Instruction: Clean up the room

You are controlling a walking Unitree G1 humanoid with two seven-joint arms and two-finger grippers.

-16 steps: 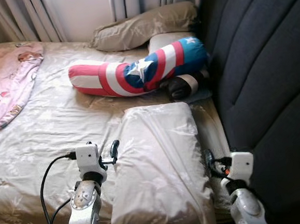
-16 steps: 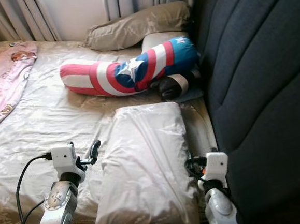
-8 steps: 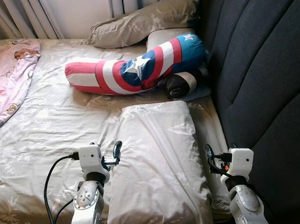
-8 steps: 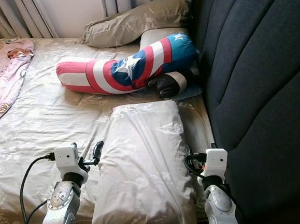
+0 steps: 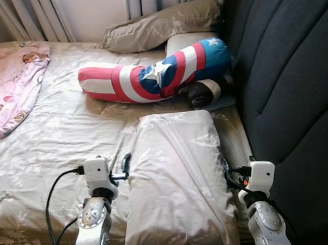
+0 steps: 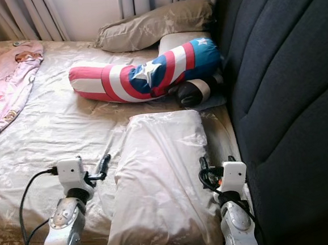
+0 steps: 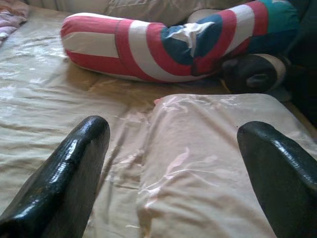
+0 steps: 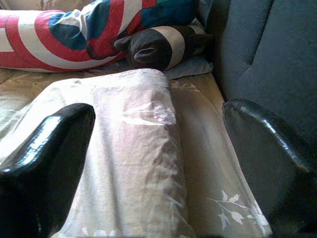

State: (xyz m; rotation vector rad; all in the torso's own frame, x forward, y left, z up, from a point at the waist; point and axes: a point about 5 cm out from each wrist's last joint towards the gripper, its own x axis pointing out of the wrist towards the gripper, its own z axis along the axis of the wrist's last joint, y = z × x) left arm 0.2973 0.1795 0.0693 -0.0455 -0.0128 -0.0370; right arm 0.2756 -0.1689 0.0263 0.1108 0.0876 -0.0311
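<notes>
Bed (image 5: 51,137) under beige floral sheet, spanning most of the scene; dark upholstered headboard (image 5: 297,78) along the right side. Pink printed blanket (image 5: 7,83) bunched at far left. Long beige pillow (image 5: 180,183) lying lengthwise at near centre-right, close to headboard, near end reaching the mattress edge. Striped red, white and blue bolster (image 5: 155,78) with white star, lying crosswise beyond the pillow, its blue end up against the headboard. Second beige pillow (image 5: 162,26) at far side, below the curtains (image 5: 25,17). Small dark plush toy with pale band (image 5: 204,92) tucked under the bolster's blue end, just past the long pillow's far edge. Left gripper (image 7: 173,163) low at the long pillow's left edge, fingers spread wide, nothing between them. Right gripper (image 8: 158,163) at the pillow's right edge beside the headboard, fingers likewise spread apart, clasping nothing.
</notes>
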